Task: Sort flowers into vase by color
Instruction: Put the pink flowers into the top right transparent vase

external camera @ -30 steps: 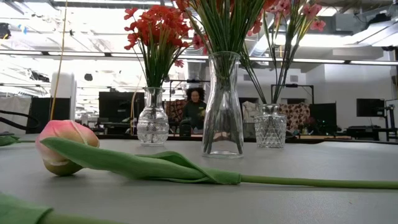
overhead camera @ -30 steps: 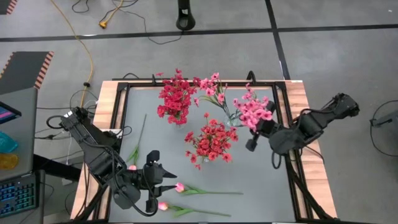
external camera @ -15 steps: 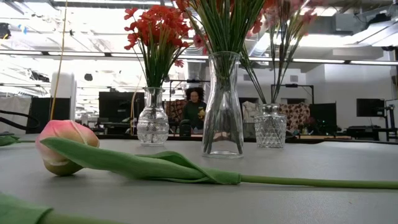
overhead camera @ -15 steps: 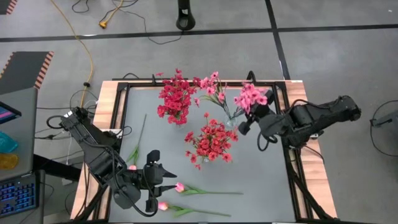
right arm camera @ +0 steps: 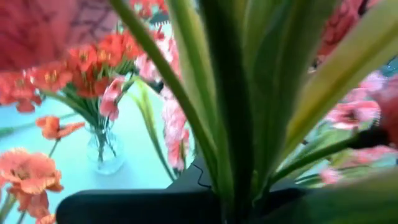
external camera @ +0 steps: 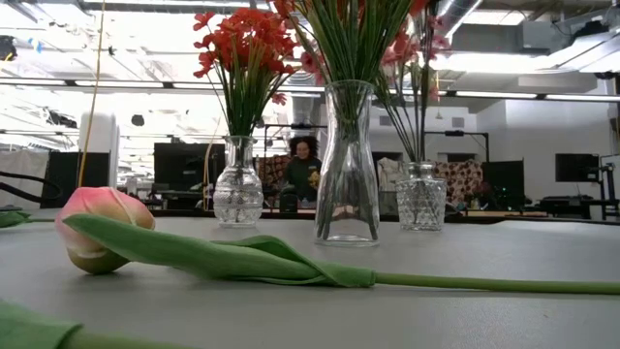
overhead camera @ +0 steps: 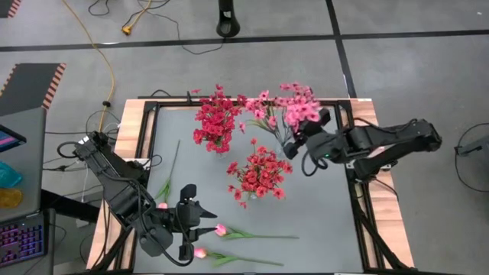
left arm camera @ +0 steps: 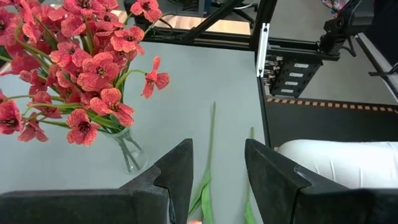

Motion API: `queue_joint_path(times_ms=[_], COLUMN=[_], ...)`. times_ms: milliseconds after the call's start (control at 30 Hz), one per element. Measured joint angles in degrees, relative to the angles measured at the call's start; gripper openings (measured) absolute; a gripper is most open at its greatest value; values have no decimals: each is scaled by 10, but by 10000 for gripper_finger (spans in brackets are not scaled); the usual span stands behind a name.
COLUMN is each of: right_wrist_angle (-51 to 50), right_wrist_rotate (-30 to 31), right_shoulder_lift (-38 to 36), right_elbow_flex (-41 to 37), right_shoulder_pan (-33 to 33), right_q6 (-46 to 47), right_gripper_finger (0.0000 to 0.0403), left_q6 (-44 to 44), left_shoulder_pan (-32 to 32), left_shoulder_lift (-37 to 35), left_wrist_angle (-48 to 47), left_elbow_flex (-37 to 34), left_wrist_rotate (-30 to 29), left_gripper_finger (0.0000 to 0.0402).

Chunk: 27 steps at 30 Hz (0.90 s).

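While both arms are over the table, layout near to far:

Front edge: two pink tulips [overhead camera: 220, 229] and [overhead camera: 200, 253] lie flat, stems pointing to the robot's right; low view has one bud [external camera: 97, 228] close to the lens.
Left gripper [overhead camera: 191, 223]: parked at the front left corner just beside the buds, fingers [left arm camera: 180, 171] apart, nothing between them.
Left side: a third tulip [overhead camera: 163, 205] with its stem running toward the back, near the rail [overhead camera: 150, 137]; open grey mat around it.
Centre: red spray in the tall clear vase [external camera: 347, 165], free mat on its right out to the frame.
Back row: crimson spray in a round vase [external camera: 237, 194] at back left, cut-glass vase [external camera: 421, 197] with light pink stems at back right.
Right gripper [overhead camera: 299, 140]: at the back right, over the cut-glass vase, clamped on a pink spray [overhead camera: 299, 107]; green stems [right arm camera: 236, 106] fill its wrist view.
Surface: grey mat [overhead camera: 321, 206] inside a black frame on a wood top.
Room: a person [external camera: 303, 167] sits behind the table; cables on the floor [overhead camera: 114, 46].
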Motion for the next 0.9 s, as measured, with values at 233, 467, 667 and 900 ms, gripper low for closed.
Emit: queue_joint_path(times_ms=[233,467,667,900], right_wrist_angle=[-2,-4,-11,-13], right_wrist_rotate=[-2,-5,-17,-18], right_shoulder_lift=[39,52,64,68], right_elbow_flex=[0,0,0,0], right_shoulder_pan=[-3,-3,-3,-3], right_q6=[0,1,1,7], right_gripper_finger=[34,36,43,45], left_q6=[-5,-7,-16,-17], left_shoulder_pan=[0,0,0,0], left_shoulder_lift=[0,0,0,0], left_wrist_angle=[-6,-6,-7,-7], left_elbow_flex=[0,0,0,0], left_wrist_rotate=[0,0,1,2], left_gripper_finger=[132,132,132,132])
